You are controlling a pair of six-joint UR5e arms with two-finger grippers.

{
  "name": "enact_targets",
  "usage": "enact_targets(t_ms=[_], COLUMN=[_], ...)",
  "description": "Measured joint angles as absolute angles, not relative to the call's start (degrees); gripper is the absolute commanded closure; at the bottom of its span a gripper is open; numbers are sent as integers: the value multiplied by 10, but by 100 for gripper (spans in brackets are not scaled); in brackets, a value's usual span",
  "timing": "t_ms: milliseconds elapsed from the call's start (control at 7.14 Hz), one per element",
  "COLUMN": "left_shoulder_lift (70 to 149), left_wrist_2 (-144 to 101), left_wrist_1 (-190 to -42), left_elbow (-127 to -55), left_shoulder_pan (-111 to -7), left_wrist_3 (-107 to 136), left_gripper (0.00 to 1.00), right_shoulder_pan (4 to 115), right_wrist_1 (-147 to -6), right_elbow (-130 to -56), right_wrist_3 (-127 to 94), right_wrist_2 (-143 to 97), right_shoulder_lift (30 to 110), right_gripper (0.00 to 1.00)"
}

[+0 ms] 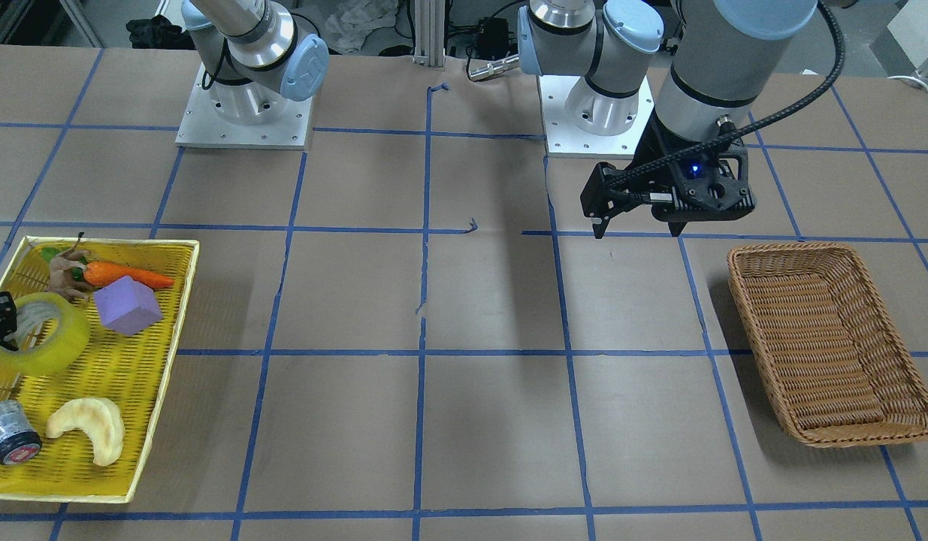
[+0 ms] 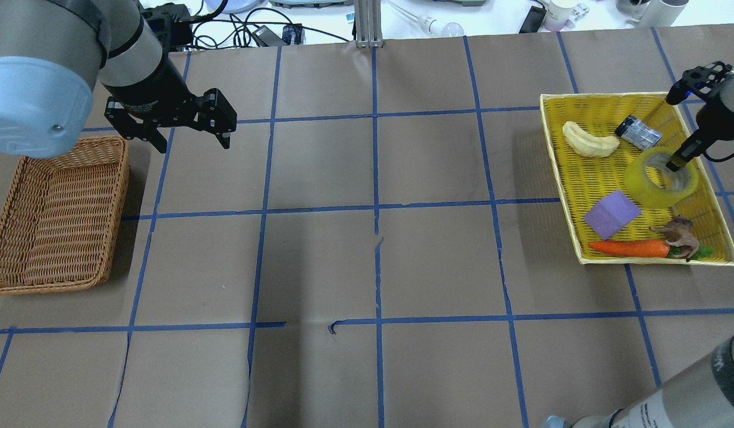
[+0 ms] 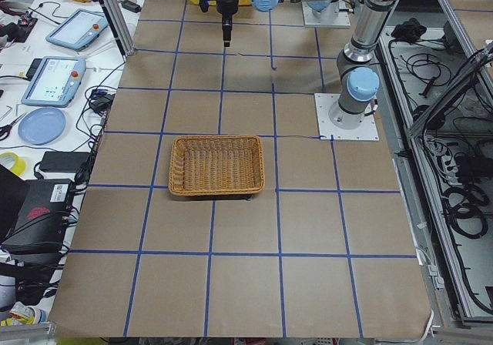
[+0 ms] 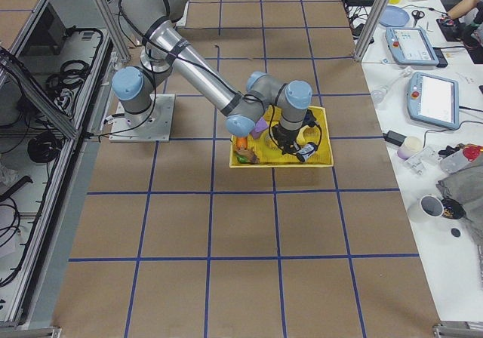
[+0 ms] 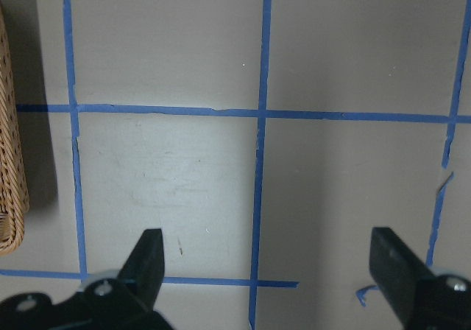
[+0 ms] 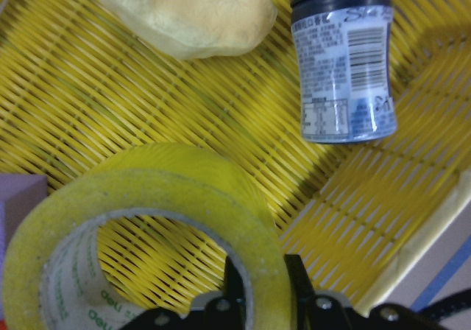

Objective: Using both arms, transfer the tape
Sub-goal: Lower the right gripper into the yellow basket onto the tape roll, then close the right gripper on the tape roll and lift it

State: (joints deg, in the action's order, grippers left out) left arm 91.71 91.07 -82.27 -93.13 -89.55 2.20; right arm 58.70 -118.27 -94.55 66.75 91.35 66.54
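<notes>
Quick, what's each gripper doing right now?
Left gripper: open, holding nothing.
Right gripper: closed on the wall of the tape.

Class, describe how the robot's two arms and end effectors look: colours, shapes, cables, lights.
The left arm and right arm are silver-grey tubes with light-blue joint caps. A black ribbed cable runs down the left. The left end effector and right end effector are black, two-fingered, the left showing a blue light.
</notes>
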Motion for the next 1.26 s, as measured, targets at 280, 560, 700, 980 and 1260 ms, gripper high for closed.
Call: enact_targets(t_ms=[280,560,700,980,1260], left_shoulder_lift=[917,918,918,918,918], left_wrist_2=[911,911,911,911,911], left_wrist_1=[-824,-824,-824,-825,-825], left_elbow=[-931,-932,-932,-932,-932], left_shoulder_pan=[-895,-895,-895,-895,-895], left_wrist_3=[22,22,22,22,22], left_gripper=[0,0,0,0,0], right_shoulder_pan=[600,612,633,689,751], right_wrist_1=[-1124,-1105,-1102,-1086,-1075], right_elbow=[-907,-894,-883,-854,-849], right_wrist_3=[654,643,621,530,413], right_wrist_2=[916,914,915,915,913], right_shoulder_lift=[684,696,700,699,694], right_gripper=[100,100,100,100,100])
